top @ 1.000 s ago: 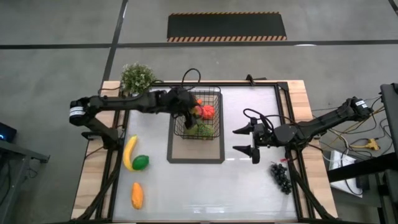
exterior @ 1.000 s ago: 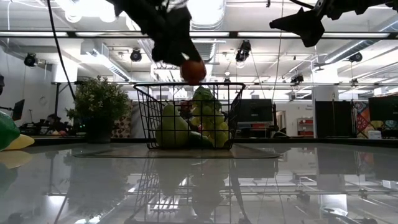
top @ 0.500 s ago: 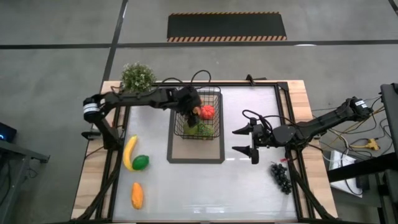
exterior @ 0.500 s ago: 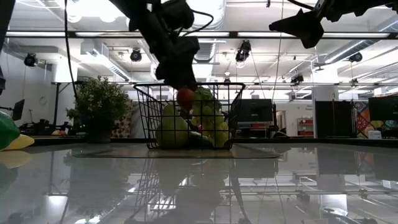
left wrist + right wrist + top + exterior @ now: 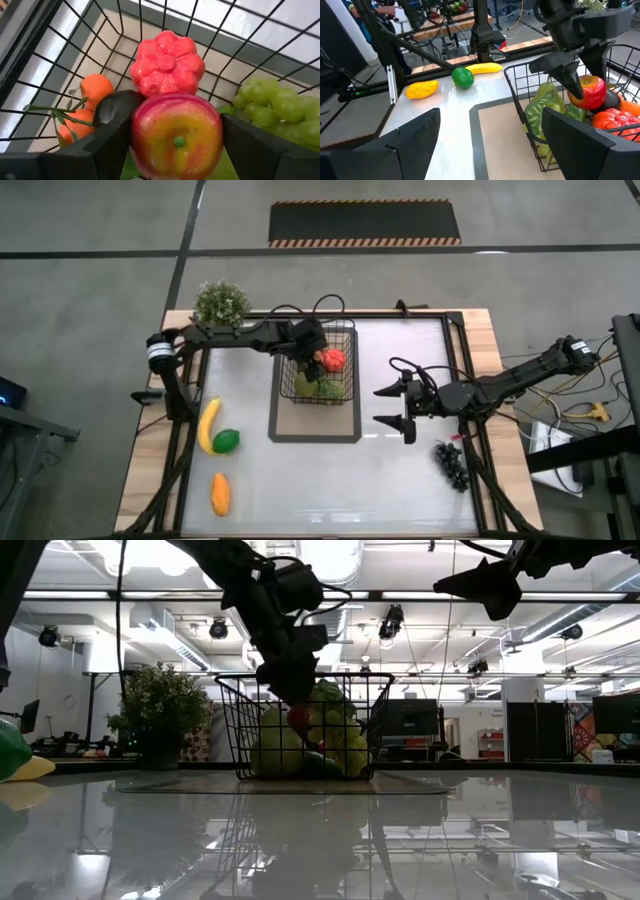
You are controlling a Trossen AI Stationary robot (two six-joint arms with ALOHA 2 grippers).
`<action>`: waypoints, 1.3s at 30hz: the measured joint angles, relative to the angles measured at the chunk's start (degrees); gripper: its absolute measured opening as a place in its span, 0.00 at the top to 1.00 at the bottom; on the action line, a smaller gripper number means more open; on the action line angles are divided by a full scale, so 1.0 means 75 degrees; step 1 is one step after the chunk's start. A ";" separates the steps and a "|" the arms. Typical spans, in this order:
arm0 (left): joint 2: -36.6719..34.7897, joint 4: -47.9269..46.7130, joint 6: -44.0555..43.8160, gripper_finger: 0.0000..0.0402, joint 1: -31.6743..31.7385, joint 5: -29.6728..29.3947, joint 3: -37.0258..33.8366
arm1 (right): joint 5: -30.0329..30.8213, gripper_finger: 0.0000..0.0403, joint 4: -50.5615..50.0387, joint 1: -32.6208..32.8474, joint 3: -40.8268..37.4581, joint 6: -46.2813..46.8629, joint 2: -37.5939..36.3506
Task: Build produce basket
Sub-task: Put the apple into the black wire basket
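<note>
The black wire basket stands on the far part of a dark-bordered mat. My left gripper reaches down into it, shut on a red apple, which also shows in the low view below the basket's rim. Under the apple lie a red tomato, orange pieces and green grapes. My right gripper hangs open to the right of the basket, above the table, with nothing between its fingers. My left gripper pinches the apple between its two fingers, one on each of its opposite sides. The fingers slant down into the basket from the table's left. The apple sits inside the basket above the other produce; whether it touches them I cannot tell.
On the table's left lie a yellow banana, a green lime and a yellow-orange fruit. Dark grapes lie near the right edge. A potted plant stands at the far left corner.
My left gripper has gone down and a little toward the table's right, tipping further downward, and has carried the apple from above the basket's rim to below it. The basket has stayed in place.
</note>
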 joint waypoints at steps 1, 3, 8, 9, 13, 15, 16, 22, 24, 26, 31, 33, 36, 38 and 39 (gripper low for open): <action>0.0023 0.0009 0.0011 0.32 0.0003 -0.0017 0.0000 | 0.0001 0.18 0.0000 0.0000 -0.0001 0.0000 0.0000; 0.0074 0.0031 0.0017 0.32 0.0015 -0.0022 -0.0009 | 0.0004 0.18 0.0001 0.0000 -0.0001 0.0024 0.0000; 0.0117 0.0026 0.0019 0.32 0.0032 -0.0022 -0.0090 | 0.0038 0.18 0.0012 0.0000 -0.0001 0.0026 0.0000; 0.0117 0.0037 0.0019 0.32 0.0032 -0.0022 -0.0092 | 0.0044 0.18 0.0012 0.0000 -0.0001 0.0028 0.0000; 0.0117 0.0019 0.0037 0.32 0.0032 -0.0020 -0.0108 | 0.0054 0.18 0.0015 0.0000 -0.0004 0.0026 0.0000; 0.0115 0.0046 0.0046 0.32 0.0032 -0.0022 -0.0129 | 0.0052 0.18 0.0017 0.0000 -0.0004 0.0028 0.0000; 0.0115 0.0044 0.0044 0.32 0.0032 -0.0022 -0.0149 | 0.0053 0.18 0.0020 0.0000 -0.0004 0.0036 0.0000; 0.0115 0.0025 -0.0004 0.32 0.0032 -0.0051 -0.0166 | 0.0051 0.18 0.0033 0.0000 -0.0004 0.0071 0.0000; 0.0115 0.0022 -0.0004 0.31 0.0032 -0.0051 -0.0166 | 0.0051 0.18 0.0035 0.0000 -0.0004 0.0096 0.0000; 0.0115 0.0027 -0.0001 0.28 0.0032 -0.0051 -0.0166 | 0.0051 0.18 0.0032 0.0000 -0.0004 0.0104 0.0000; 0.0115 0.0025 0.0061 0.20 0.0029 -0.0051 -0.0172 | 0.0051 0.18 0.0035 0.0000 -0.0004 0.0146 0.0000; 0.0115 0.0023 0.0183 0.19 0.0027 -0.0051 -0.0174 | 0.0051 0.18 0.0038 0.0000 -0.0004 0.0193 0.0000; 0.0115 -0.0060 0.0247 0.18 0.0023 -0.0049 -0.0128 | 0.0051 0.18 0.0041 0.0000 -0.0004 0.0290 0.0000; 0.0080 -0.0051 0.0252 0.18 0.0015 -0.0049 -0.0085 | 0.0051 0.18 0.0041 0.0001 -0.0004 0.0395 0.0000; 0.0036 -0.0061 0.0263 0.18 0.0012 -0.0049 -0.0076 | 0.0051 0.18 0.0041 0.0002 -0.0004 0.0419 0.0000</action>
